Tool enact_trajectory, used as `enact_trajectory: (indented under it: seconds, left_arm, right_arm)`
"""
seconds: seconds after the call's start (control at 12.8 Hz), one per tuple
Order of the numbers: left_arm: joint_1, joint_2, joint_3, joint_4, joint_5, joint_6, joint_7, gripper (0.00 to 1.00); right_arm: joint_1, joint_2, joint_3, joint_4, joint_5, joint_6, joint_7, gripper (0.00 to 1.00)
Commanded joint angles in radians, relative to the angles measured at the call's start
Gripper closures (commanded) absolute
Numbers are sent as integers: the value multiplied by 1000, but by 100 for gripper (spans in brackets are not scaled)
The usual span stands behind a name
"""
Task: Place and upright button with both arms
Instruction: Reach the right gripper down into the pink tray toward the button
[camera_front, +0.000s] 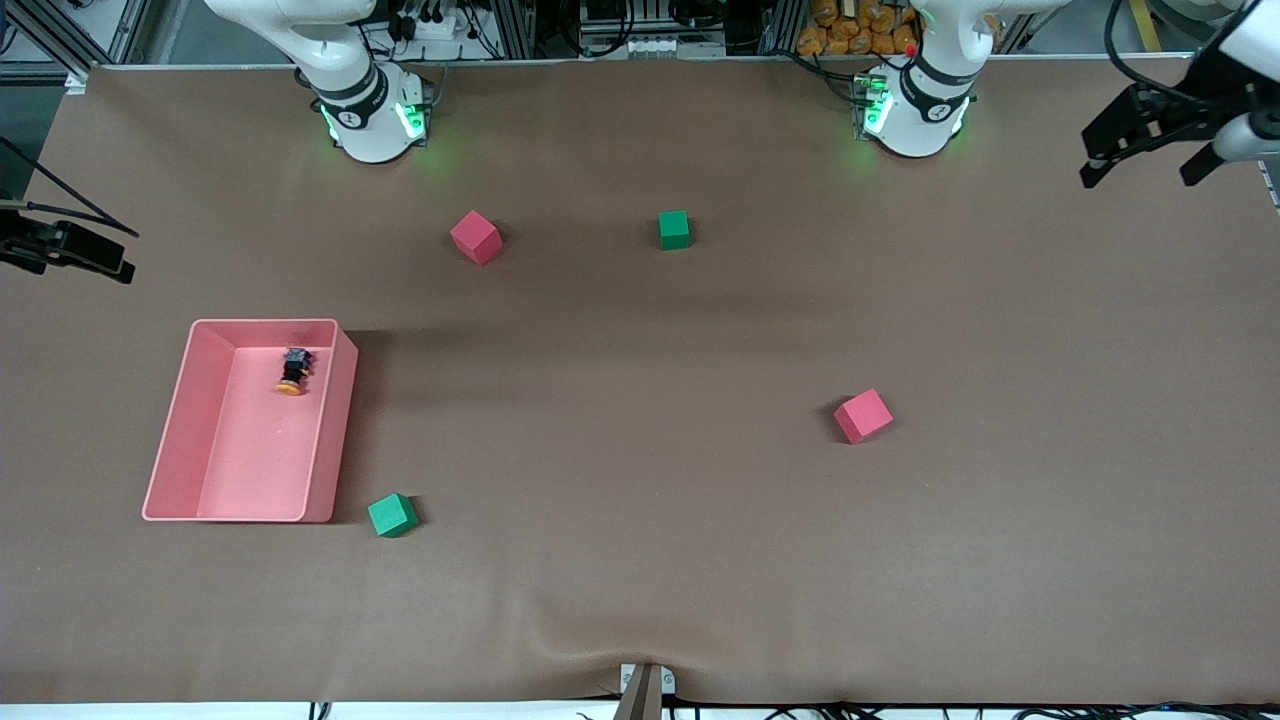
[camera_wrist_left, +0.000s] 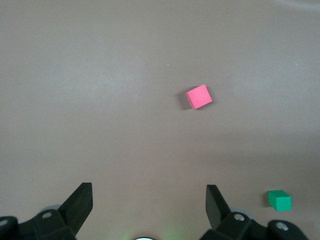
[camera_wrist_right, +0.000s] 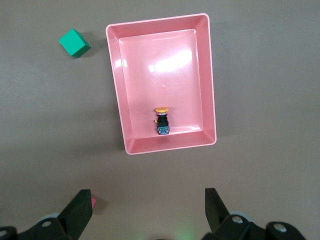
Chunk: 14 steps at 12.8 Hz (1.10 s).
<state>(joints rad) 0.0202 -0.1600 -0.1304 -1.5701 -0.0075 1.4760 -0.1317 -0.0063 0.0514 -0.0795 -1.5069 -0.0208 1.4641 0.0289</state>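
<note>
The button (camera_front: 292, 372) lies on its side inside the pink tray (camera_front: 172, 430), close to the tray's end wall nearest the robot bases. Note its round orange cap pointing toward the front camera and its short black body, tipped with a small blue part, pointing toward the bases; in the right wrist view the button (camera_wrist_right: 161, 121) rests just short of that end wall. The tray (camera_wrist_right: 210, 75) is a shallow rectangular bin of smooth, glossy pink plastic with rounded corners and sloped walls, set toward the right arm's end of the counter (camera_front: 640, 550).

The counter is covered by a matte brown sheet, slightly wrinkled at the edge nearest the front camera. Four foam cubes lie on it, well apart. You see a green cube (camera_front: 392, 515) just beside the tray's corner nearest the camera, a red cube (camera_front: 476, 237) and a second green cube (camera_front: 674, 229) nearer the bases, and a second red cube (camera_front: 863, 416) toward the left arm's end.

The right tool (camera_wrist_right: 147, 212) hangs above the counter beside the tray, its black fingers spread wide and holding nothing. The left tool (camera_wrist_left: 150, 210) hangs over the left arm's end of the counter, fingers likewise spread wide and empty, with the second red cube (camera_wrist_left: 199, 96) below it.
</note>
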Motion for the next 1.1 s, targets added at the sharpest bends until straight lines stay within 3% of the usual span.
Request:
enact_trajectory:
  seconds: [0.0, 0.31, 0.63, 1.02]
  left_arm:
    - [9, 20, -3, 41, 11, -23, 12, 0]
    - [27, 43, 2, 48, 23, -43, 15, 0]
    - [75, 40, 2, 27, 21, -88, 114, 0]
    - [104, 45, 0, -4, 23, -89, 144, 0]
  right_arm:
    - [5, 7, 7, 21, 1, -7, -4, 0]
    - [31, 7, 11, 10, 1, -7, -6, 0]
    - [48, 7, 9, -119, -1, 106, -10, 0]
    - [34, 11, 9, -393, -1, 443, -70, 0]
